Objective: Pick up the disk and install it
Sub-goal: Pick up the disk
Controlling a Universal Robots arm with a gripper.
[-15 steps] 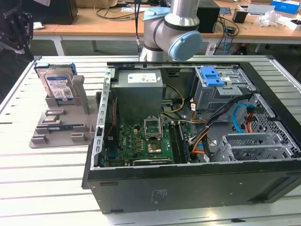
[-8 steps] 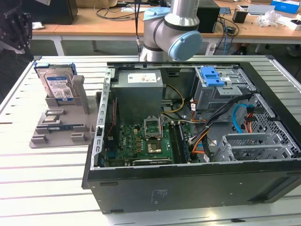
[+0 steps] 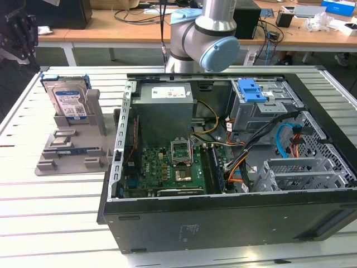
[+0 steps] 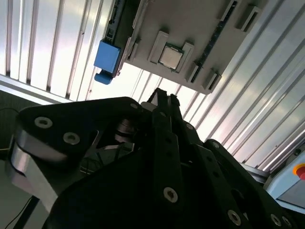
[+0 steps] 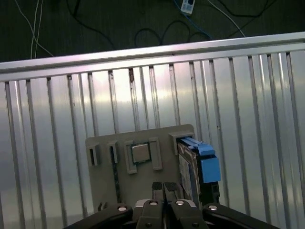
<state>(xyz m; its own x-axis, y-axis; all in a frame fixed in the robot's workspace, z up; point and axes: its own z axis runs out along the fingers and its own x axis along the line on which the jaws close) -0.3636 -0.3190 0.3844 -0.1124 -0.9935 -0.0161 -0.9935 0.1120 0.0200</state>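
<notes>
The disk (image 3: pixel 67 100) stands on edge in a grey holder (image 3: pixel 72 151) on the slatted table, at the exterior view's left beside the open computer case (image 3: pixel 234 167). Its white-and-blue label faces the camera and blue rails run along its sides. In the first wrist view my gripper (image 5: pixel 164 188) is shut and empty, hanging above the holder (image 5: pixel 143 143), close to the disk (image 5: pixel 189 167) but apart from it. In the second wrist view the gripper (image 4: pixel 164 100) points at the holder (image 4: pixel 190 28), where the disk's blue rail (image 4: pixel 107 57) sticks out.
A processor chip (image 5: pixel 139 153) lies in a slot of the holder. The case holds a grey power supply box (image 3: pixel 164 106), a motherboard (image 3: pixel 173 167) and a drive cage with a blue latch (image 3: pixel 251 92). My arm's base stands behind the case. The table edge (image 5: pixel 152 52) runs past the holder.
</notes>
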